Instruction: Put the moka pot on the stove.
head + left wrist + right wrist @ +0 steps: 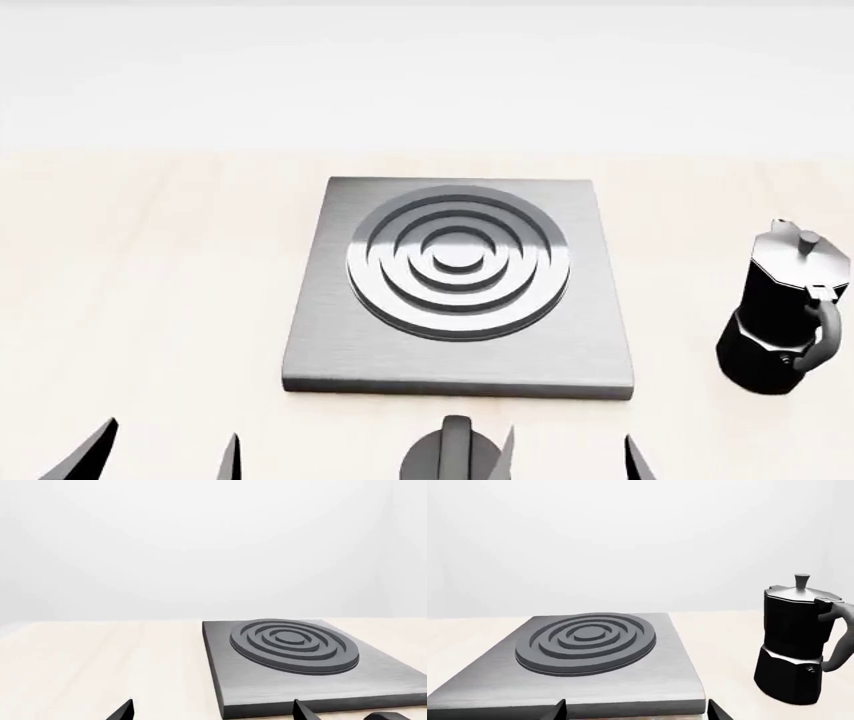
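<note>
The stove (601,340), a square grey plate with a raised ring burner (458,265), lies in the middle of the pale wooden table. The moka pot (781,310) stands upright on the table to the stove's right, apart from it, handle to the right. My left gripper (163,456) hangs open near the stove's front left corner. My right gripper (570,458) hangs open at the stove's front edge. Both are empty. The left wrist view shows the stove (387,680) past the open left gripper (213,712). The right wrist view shows the stove (660,680), the moka pot (797,640) and the open right gripper (636,711).
A round black dial knob (454,452) sits in front of the stove's front edge, just left of my right gripper. The light wooden table (160,280) stretches to both sides, with a plain white wall behind it.
</note>
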`<state>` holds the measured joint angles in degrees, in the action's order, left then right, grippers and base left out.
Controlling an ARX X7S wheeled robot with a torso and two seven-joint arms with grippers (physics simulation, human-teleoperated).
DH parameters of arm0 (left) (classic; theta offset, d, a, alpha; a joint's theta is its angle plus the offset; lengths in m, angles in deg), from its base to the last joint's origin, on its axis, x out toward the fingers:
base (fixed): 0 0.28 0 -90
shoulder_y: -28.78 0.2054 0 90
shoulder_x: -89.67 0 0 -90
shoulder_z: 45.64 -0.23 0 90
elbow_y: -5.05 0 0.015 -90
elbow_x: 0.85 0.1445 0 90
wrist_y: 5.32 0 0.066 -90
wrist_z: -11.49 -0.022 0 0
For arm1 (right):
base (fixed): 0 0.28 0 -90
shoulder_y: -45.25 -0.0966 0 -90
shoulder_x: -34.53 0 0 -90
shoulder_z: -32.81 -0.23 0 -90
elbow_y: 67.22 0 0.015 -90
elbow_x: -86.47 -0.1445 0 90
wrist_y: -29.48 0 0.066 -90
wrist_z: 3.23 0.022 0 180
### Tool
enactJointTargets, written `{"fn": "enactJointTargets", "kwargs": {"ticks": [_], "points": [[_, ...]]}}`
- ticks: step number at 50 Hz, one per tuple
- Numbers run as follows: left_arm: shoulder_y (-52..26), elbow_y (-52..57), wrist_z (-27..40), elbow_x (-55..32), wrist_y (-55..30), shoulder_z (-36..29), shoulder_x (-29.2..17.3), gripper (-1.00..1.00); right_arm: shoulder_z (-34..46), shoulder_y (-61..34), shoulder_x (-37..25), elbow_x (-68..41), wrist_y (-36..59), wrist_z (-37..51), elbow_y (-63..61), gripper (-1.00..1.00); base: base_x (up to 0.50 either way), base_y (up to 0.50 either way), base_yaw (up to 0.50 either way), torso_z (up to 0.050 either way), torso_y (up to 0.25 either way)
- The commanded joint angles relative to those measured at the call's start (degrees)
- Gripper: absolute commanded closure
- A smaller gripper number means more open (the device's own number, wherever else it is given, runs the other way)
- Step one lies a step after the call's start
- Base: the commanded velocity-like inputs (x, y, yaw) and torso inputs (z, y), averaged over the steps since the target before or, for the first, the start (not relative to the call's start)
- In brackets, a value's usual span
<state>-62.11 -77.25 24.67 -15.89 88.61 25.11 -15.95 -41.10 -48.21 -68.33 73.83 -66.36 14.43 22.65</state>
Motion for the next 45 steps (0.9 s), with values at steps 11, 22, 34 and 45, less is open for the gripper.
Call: {"fn": "enactJointTargets", "kwargs": {"ticks": [11,22,34,45], "points": [[0.81,0.14,-0.14,-0.55,1.43,-0.08,-0.80,-1.00,1.20,-0.40,-0.52,2.21,1.21,1.92,1.10,-1.00,0.00,0.00,0.00,0.000,0.000],[1.27,1.12,0.34,-0.53,1.36,-0.28,-1.09,-1.00,-4.42,-16.48,-9.09,-8.72,28.82,3.10,-17.96,-1.00,0.00,0.00,0.00,0.000,0.001],[0.96,-0.37,0.04,-0.72,2.52,-0.42,-1.02,-1.00,-3.95,-19.72,-10.50,-8.60,33.97,1.47,-17.05,-1.00,0.00,0.00,0.00,0.000,0.000],[0.38,-9.18,-1.73,0.36,9.72,-0.92,0.74,-1.00,-5.88,-19.91,-12.90,-9.37,37.41,2.85,-20.08,-1.00,0.00,0.00,0.00,0.000,0.000]]}}
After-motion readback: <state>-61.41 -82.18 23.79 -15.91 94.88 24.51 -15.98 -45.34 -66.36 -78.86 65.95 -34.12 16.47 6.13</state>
